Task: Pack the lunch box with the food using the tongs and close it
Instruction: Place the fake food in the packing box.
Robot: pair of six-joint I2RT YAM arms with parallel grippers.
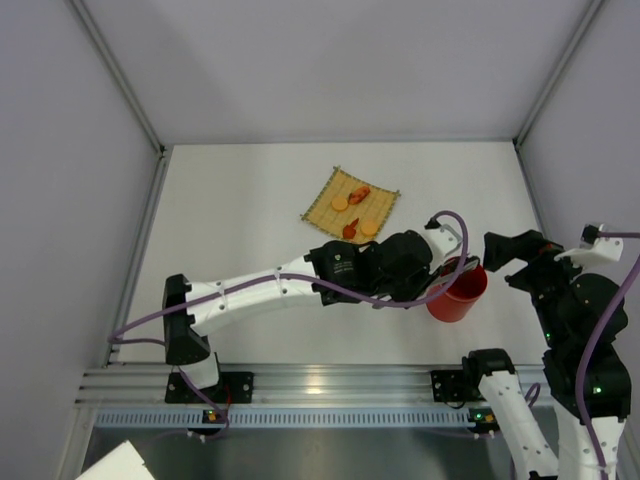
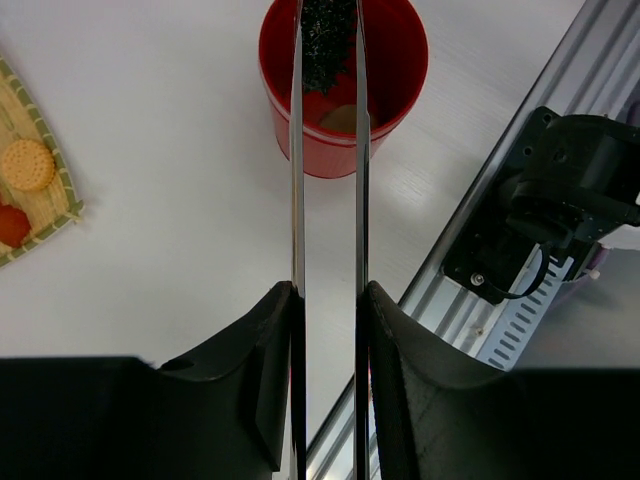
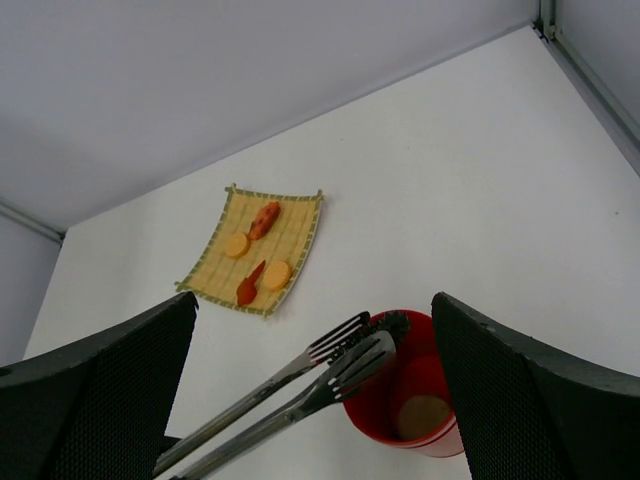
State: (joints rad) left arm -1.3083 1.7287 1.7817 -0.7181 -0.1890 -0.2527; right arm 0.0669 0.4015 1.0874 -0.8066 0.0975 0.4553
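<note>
Tongs (image 2: 297, 180) clamped in left pincer (image 2: 327, 292), tips over lunch box (image 2: 388, 125)

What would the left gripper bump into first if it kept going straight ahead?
Probably the red lunch box: the left gripper aims its tongs straight at it, their tips over its mouth with a dark food piece.

White tabletop (image 1: 230, 220), matte, evenly lit w/ soft shadows. Plain pale grey walls (image 1: 350, 60) on three sides, alu posts (image 1: 116, 75) in the corners. Ribbed metal rail (image 1: 330, 385) along near edge.
</note>
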